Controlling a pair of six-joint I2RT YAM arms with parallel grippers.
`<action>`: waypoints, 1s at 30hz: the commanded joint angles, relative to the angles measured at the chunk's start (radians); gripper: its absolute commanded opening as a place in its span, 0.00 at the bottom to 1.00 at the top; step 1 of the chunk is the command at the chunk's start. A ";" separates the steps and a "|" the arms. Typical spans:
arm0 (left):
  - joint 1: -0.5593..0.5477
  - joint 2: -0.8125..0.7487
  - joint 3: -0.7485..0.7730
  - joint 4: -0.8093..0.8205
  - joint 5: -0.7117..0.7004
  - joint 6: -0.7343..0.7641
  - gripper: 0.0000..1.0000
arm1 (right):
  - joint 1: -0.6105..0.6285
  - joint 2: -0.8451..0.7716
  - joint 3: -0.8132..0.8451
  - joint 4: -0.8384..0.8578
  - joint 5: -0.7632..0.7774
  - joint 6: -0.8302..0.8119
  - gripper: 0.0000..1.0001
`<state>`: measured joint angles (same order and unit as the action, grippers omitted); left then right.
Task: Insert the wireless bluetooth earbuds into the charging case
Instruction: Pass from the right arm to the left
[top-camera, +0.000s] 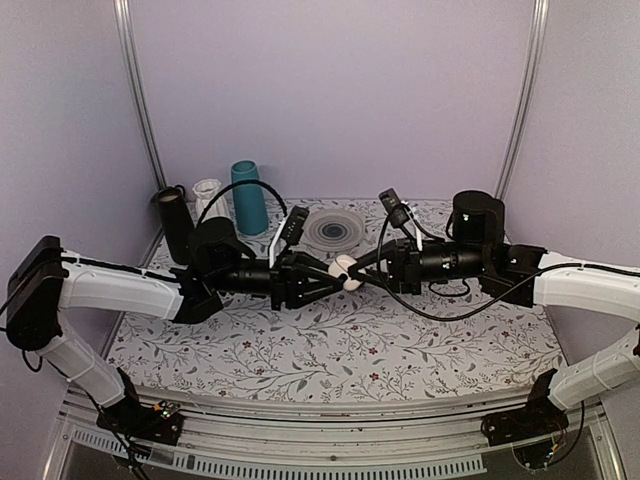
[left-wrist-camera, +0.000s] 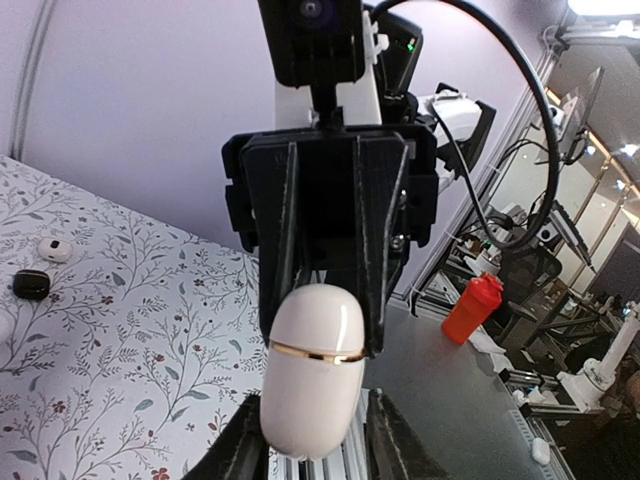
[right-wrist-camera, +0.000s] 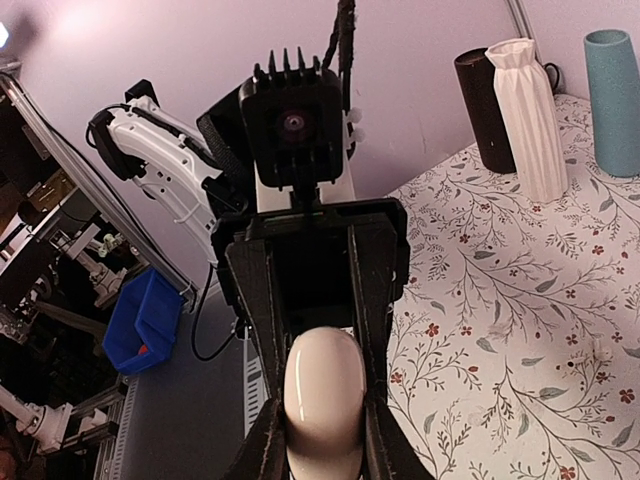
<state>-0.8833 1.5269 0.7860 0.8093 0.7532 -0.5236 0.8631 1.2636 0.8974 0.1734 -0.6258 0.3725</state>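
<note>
The cream-white charging case (top-camera: 345, 270) is held in mid-air above the middle of the table, between both grippers. It is closed, and a thin gold seam shows in the left wrist view (left-wrist-camera: 312, 370). My left gripper (top-camera: 333, 272) comes in from the left and is partly open around one end of the case. My right gripper (top-camera: 358, 276) comes in from the right and is shut on the other end (right-wrist-camera: 322, 395). Two small earbud-like pieces, one white (left-wrist-camera: 53, 248) and one black (left-wrist-camera: 30, 284), lie on the floral cloth, apart from the grippers.
A black cylinder (top-camera: 178, 222), a ribbed white vase (top-camera: 208, 195) and a teal vase (top-camera: 248, 197) stand at the back left. A ringed grey disc (top-camera: 335, 228) lies at the back centre.
</note>
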 joint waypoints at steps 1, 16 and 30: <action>0.010 -0.026 0.017 0.015 0.022 0.019 0.37 | 0.003 0.008 0.037 -0.014 -0.036 -0.021 0.04; 0.013 -0.034 0.026 0.008 0.036 0.038 0.44 | 0.004 0.037 0.060 -0.033 -0.063 -0.024 0.04; 0.015 -0.039 0.026 -0.019 0.040 0.062 0.00 | 0.003 0.029 0.059 -0.038 -0.002 -0.022 0.28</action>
<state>-0.8780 1.5131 0.7910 0.7883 0.7826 -0.4793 0.8631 1.2984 0.9302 0.1307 -0.6891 0.3569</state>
